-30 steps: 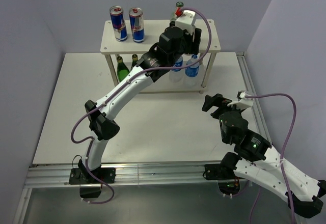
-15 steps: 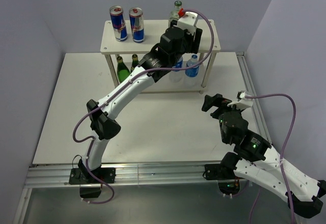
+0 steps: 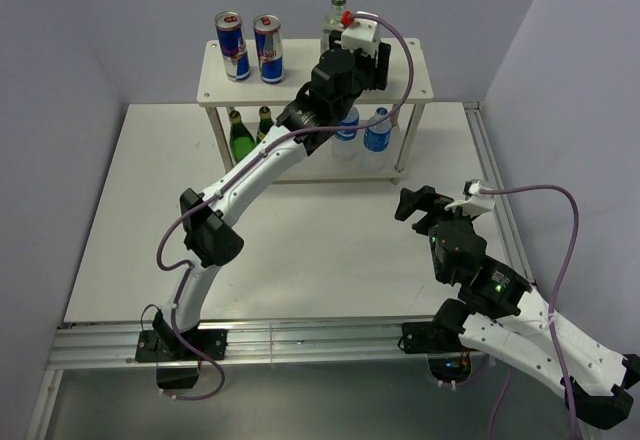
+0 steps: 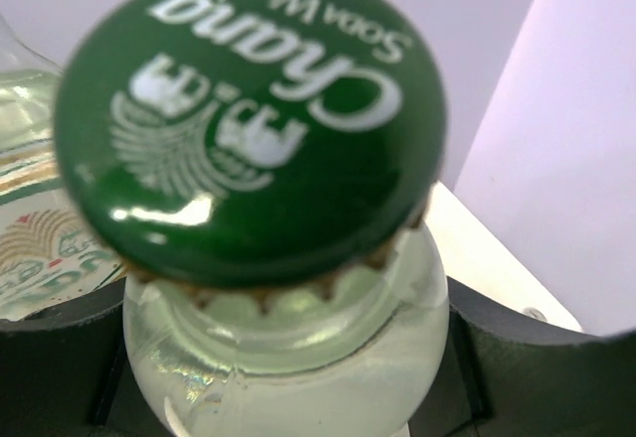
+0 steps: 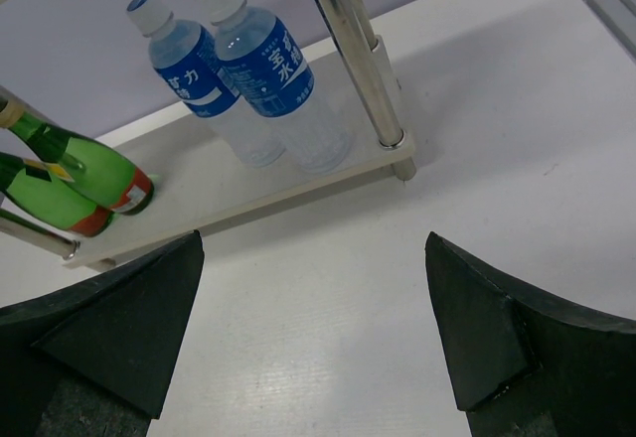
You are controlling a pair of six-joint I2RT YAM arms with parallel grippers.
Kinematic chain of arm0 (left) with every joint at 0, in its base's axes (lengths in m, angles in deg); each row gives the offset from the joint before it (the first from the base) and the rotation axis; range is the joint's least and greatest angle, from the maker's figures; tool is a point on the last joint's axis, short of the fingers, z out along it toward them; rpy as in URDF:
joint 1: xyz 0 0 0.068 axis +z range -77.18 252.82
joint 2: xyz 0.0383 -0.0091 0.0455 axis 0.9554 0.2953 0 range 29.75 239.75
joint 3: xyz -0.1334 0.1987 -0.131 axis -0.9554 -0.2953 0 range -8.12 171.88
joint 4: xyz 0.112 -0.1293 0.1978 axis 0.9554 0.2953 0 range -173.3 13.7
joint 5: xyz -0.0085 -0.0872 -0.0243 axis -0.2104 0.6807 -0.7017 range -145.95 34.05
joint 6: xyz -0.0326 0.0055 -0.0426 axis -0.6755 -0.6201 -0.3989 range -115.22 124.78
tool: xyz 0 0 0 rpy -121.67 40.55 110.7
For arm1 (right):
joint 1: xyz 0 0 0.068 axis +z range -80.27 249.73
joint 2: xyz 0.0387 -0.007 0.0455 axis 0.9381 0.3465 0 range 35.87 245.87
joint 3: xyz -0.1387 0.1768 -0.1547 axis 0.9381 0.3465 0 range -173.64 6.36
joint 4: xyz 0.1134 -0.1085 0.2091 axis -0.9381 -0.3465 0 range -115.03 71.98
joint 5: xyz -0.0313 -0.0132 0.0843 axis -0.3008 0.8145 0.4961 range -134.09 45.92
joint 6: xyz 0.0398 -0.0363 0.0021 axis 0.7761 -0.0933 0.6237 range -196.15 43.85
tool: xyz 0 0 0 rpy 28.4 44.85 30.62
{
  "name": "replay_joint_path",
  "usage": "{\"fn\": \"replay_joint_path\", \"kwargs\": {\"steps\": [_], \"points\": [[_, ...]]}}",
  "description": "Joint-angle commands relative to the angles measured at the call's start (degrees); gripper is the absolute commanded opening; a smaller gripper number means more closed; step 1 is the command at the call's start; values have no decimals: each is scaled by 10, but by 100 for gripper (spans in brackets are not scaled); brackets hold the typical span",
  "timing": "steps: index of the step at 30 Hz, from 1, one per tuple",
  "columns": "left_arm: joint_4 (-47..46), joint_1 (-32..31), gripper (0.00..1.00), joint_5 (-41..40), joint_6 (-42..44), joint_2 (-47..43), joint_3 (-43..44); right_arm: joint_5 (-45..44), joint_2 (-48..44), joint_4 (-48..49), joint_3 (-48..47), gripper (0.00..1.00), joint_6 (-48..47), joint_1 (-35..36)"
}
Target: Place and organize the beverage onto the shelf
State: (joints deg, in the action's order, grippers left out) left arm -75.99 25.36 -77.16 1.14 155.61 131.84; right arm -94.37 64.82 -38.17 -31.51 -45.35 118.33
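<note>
Beverage held at this moment: a clear soda water bottle (image 4: 263,159) with a green crown cap printed in white. The left gripper (image 4: 288,377) has its dark fingers (image 4: 60,358) closed part-way around the glass neck just below the cap, one on each side. From above, the bottle is over the top board of the shelf (image 3: 412,70), near the board's back edge and right of centre. Whether its base touches the board cannot be told. A second clear bottle (image 4: 22,159) with a pale label shows just beside it at the left edge of the wrist view.

Two blue, silver and red cans (image 3: 230,45) (image 3: 268,48) stand upright side by side at the left end of the top board. On the bottom board, two water bottles (image 5: 194,74) (image 5: 268,74) with blue labels stand touching near the right-hand leg. Two green glass bottles (image 5: 84,164) (image 5: 45,199) stand at the left end.

The right gripper (image 5: 308,328) hangs over the worktop (image 3: 300,230) in front of the shelf's right end. Its jaws are spread wide and hold nothing.
</note>
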Motion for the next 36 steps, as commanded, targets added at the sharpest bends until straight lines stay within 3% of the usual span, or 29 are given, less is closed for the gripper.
{"fn": "replay_joint_path", "kwargs": {"steps": [1, 7, 13, 22, 36], "points": [[-68, 14, 8, -16, 8, 3, 34, 0, -7, 21, 4, 99, -4, 1], [-90, 15, 51, -8, 19, 5, 15, 2, -8, 22, 5, 99, -3, 1], [-87, 15, 69, 1, 22, 7, 11, 2, -12, 22, 8, 99, -2, 0], [-85, 14, 79, 12, 22, 11, 4, -1, -14, 21, 8, 99, 0, 0], [-99, 5, 79, 6, 30, 6, -19, -3, -17, 22, 10, 99, 1, -2]]}}
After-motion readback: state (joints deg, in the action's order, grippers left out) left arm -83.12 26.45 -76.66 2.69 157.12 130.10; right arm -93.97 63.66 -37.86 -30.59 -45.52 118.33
